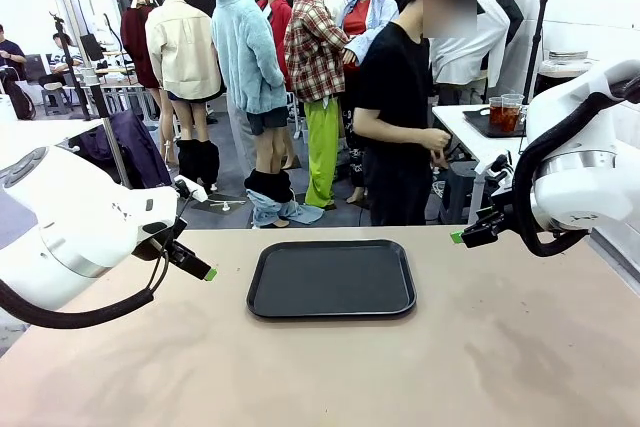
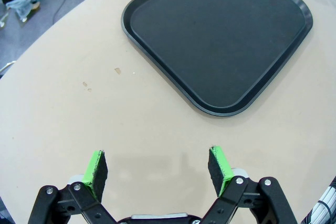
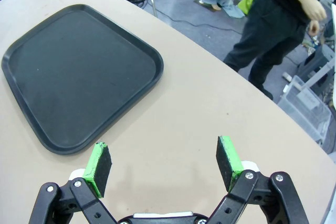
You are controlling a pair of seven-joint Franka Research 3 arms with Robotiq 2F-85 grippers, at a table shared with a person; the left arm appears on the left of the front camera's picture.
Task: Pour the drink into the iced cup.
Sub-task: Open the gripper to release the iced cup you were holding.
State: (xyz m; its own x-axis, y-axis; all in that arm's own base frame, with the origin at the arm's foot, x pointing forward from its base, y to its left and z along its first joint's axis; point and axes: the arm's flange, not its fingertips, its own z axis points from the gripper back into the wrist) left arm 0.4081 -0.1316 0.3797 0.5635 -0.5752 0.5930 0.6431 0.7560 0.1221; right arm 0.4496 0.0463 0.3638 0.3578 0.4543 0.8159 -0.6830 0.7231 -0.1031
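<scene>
Both sets of fingers are spread wide with nothing between them: the left gripper (image 2: 157,169) hangs over bare tabletop short of the black tray (image 2: 220,35), and the right gripper (image 3: 164,166) hovers over the table (image 3: 210,108) just off the tray's other side. In the front view the left gripper (image 1: 190,259) and right gripper (image 1: 475,230) flank the tray (image 1: 332,280), each well apart from it. No readable print or brand mark appears on the arms or the tray. Reddish-amber drink (image 1: 498,115) shows in clear cups on a dark tray atop a white side table (image 1: 462,127) behind the person (image 1: 398,127), well away from both grippers. That person, in black, stands between the work table and the side table, hands near the waist.
</scene>
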